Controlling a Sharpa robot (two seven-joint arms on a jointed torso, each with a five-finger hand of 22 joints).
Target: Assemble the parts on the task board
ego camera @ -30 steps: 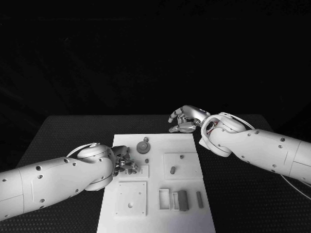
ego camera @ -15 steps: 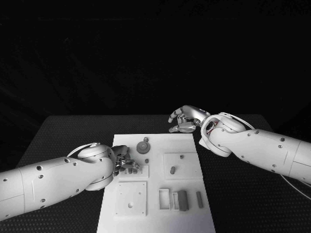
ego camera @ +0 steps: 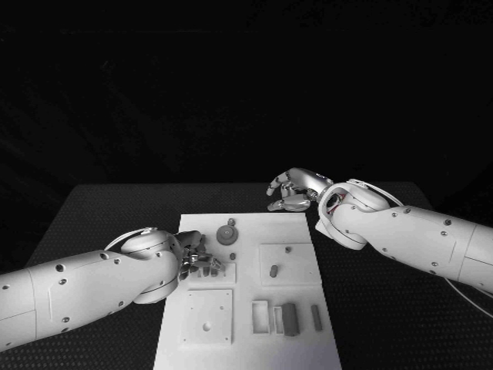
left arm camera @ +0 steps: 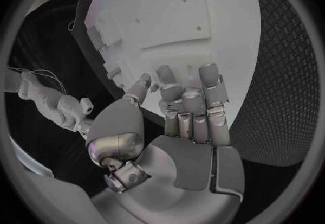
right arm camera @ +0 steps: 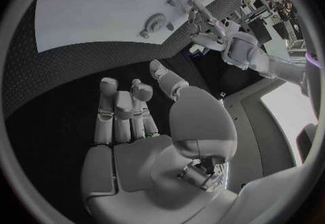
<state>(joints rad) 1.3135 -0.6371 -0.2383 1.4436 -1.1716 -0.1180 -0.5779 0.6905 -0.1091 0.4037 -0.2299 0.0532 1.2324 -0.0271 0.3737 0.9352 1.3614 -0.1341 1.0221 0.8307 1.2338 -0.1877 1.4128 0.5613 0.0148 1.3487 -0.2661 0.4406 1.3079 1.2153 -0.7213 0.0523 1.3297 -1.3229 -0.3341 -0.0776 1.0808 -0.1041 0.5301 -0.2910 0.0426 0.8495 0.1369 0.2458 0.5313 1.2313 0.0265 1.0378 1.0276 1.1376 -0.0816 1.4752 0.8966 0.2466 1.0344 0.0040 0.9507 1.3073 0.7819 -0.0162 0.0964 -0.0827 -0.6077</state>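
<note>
Hands unmoved: left hand (ego camera: 198,258) fingers together on task board (ego camera: 246,339), right hand (ego camera: 296,189) apart

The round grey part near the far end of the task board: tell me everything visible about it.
The round grey part is a dark grey disc with a raised round middle and a small tab or knob at its far edge; its material cannot be told. It lies on the white task board, near the far end, left of centre. Nothing touches it: the left hand sits nearer on the board's left side, and the right hand hovers beyond the far right corner.
</note>
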